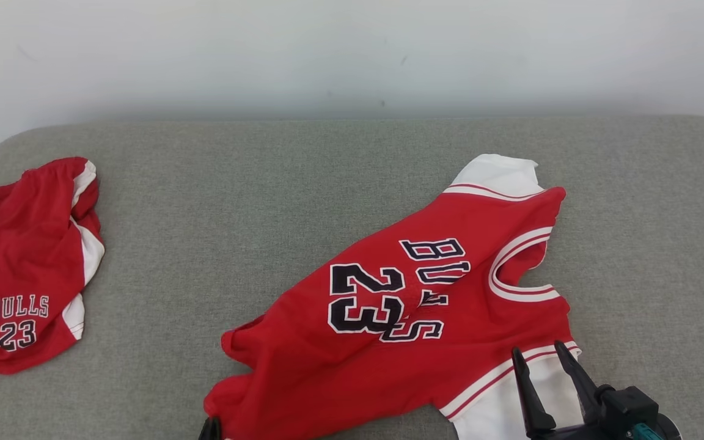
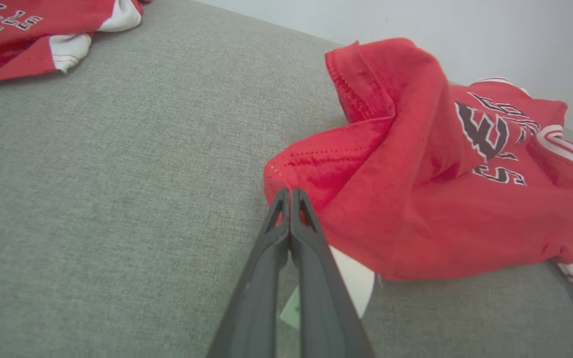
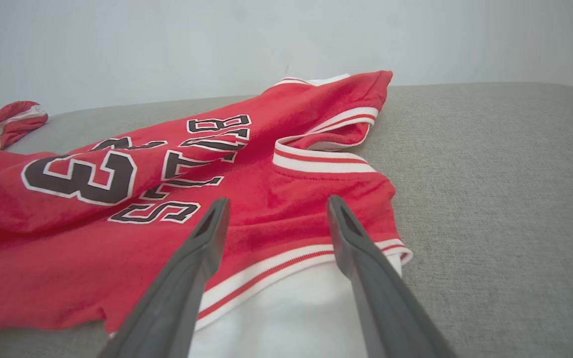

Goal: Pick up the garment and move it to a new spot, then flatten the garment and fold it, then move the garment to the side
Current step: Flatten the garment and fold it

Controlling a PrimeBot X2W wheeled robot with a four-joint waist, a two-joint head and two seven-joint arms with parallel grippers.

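Observation:
The garment (image 1: 303,366) is a red jersey with "BULLS 23" in black and white trim, lying rumpled and slantwise on the grey cushion (image 1: 217,214). My left gripper (image 2: 290,191) is shut, its tips at the red hem corner (image 2: 306,169) at the garment's lower left. In the head view only the tip of the left gripper (image 1: 210,428) peeks in at the bottom edge. My right gripper (image 1: 538,349) stands open just above the white sleeve (image 3: 286,318) at the garment's lower right, fingers (image 3: 202,243) spread over the striped band, touching nothing that I can see.
Red shorts (image 1: 22,263) with the same print lie crumpled at the cushion's left end, also seen as red shorts (image 2: 33,35) in the left wrist view. Bare grey cushion stretches between the two pieces and to the right. A pale wall (image 1: 352,55) rises behind.

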